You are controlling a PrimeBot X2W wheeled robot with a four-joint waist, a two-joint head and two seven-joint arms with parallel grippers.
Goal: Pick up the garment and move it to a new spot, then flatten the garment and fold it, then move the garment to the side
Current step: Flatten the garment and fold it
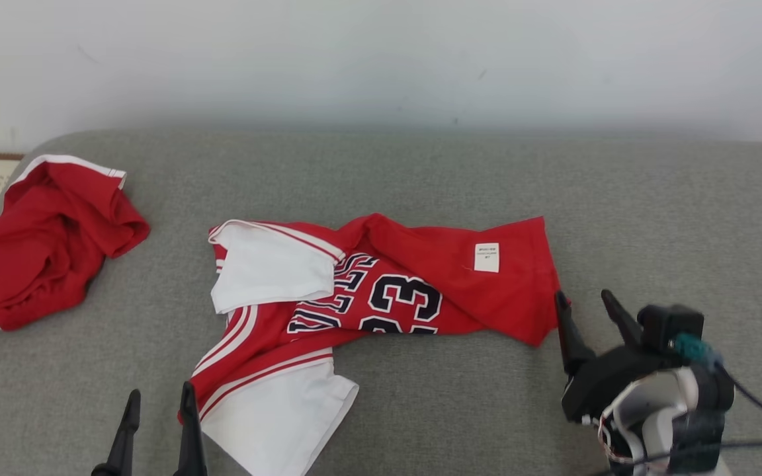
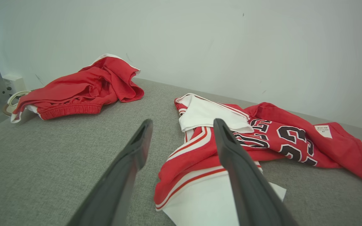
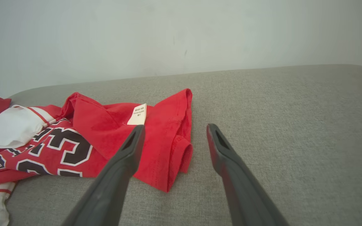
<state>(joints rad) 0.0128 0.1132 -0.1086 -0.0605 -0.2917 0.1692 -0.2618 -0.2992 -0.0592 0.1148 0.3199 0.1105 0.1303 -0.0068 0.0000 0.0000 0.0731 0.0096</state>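
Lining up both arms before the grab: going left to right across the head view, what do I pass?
From the left: crumpled red garment → left gripper, open → red and white jersey → right gripper, open, at the jersey's right hem.

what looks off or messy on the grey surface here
The jersey lies crumpled: its hem end is flipped over, showing the inside label, and a white sleeve is folded across the chest. Nothing looks torn or spilled.

Soft even light, sharp, faint shadows.
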